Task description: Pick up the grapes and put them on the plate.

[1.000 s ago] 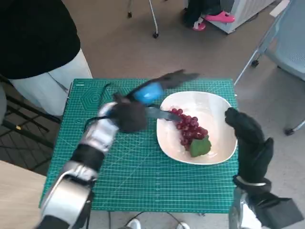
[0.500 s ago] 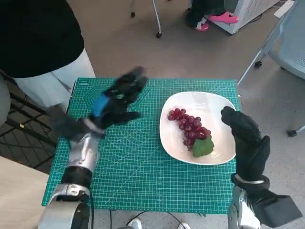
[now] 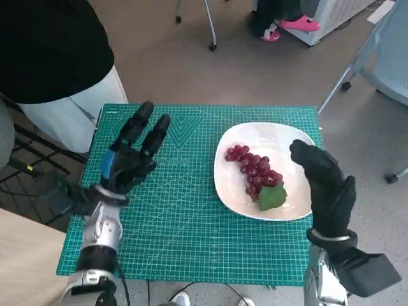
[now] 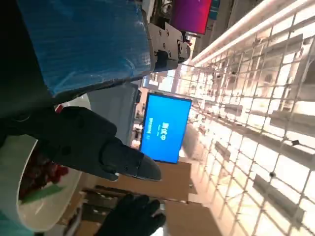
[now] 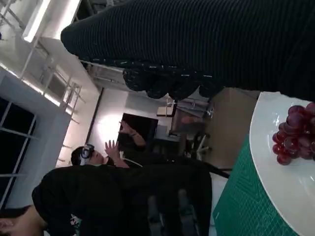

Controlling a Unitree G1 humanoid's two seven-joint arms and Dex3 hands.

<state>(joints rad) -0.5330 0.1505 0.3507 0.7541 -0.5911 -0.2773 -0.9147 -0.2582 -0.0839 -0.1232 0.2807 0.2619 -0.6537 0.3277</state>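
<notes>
A bunch of red grapes [image 3: 252,169] with a green leaf [image 3: 272,197] lies on the white plate [image 3: 274,137] at the right of the green mat. My left hand [image 3: 129,160] is raised over the mat's left half, fingers spread, holding nothing, well apart from the plate. My right hand [image 3: 324,183] stands upright at the plate's right edge, fingers close together, holding nothing. The right wrist view shows the grapes [image 5: 295,132] on the plate [image 5: 283,182] below the glove [image 5: 206,44]. In the left wrist view, the plate [image 4: 34,216] and grapes [image 4: 45,173] show past my left hand's fingers [image 4: 88,147].
The green cutting mat [image 3: 185,236] covers the small table. A person in a black top and white trousers [image 3: 51,70] stands by the table's far left corner. Chair legs [image 3: 210,25], pink shoes [image 3: 293,24] and a chair [image 3: 382,64] stand on the floor beyond.
My left hand has drawn back from the plate to the left side of the mat with its fingers spread. The grapes stay on the plate. My right hand has barely moved.
</notes>
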